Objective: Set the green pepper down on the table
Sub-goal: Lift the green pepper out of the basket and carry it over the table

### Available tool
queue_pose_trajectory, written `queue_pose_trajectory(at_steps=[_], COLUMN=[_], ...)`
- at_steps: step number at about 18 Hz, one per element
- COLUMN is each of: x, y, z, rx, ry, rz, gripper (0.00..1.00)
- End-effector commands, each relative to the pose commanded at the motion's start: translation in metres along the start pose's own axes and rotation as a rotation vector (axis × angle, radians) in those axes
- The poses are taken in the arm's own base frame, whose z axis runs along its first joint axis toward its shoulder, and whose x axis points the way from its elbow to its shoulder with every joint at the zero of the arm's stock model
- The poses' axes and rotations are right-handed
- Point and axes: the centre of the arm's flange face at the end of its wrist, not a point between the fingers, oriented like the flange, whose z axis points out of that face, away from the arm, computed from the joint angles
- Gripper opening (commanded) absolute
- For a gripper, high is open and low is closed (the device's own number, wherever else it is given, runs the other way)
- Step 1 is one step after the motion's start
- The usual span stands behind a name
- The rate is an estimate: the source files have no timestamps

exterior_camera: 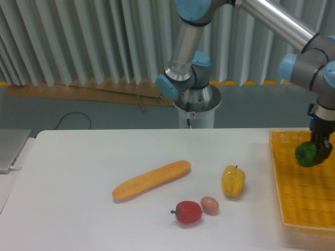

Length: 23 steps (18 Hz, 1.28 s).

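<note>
A: How does the arm point(272, 21) stand?

B: It rises from its base point(194, 107) behind the bench point(78, 172), leans up, then a long silver link runs rightward and down to the wrist at the right edge. The wrist points straight down over the basket point(298, 193).

A: And the tool point(316, 149)?

B: Pinched on the pepper point(306, 154), which hangs above the basket's mesh near its far left part, clear of the bench.

A: What lies on the bench?

B: A long orange squash point(152, 180) at the middle, a yellow pepper point(233, 181) to its right, and in front a red fruit point(188, 212) just beside a small egg-shaped thing point(209, 205).
</note>
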Motion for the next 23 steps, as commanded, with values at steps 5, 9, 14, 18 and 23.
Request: queue_pose_trajectory(at_steps=[5,9,14,18,23], x=[-0.009,-0.017,-0.022,-0.030,-0.031], y=[-0.053,-0.087,-0.138,-0.205,-0.275], z=[-0.019,-0.028,-0.044,-0.054,-0.059], rx=[0.031,0.052,0.061,0.058,0.051], ry=[0.001,-0.014,-0.011,-0.021,-0.022], rz=[-0.078,-0.136,-0.193,-0.265,-0.294], gripper=[0.49,0.49,0.49,0.49,0.49])
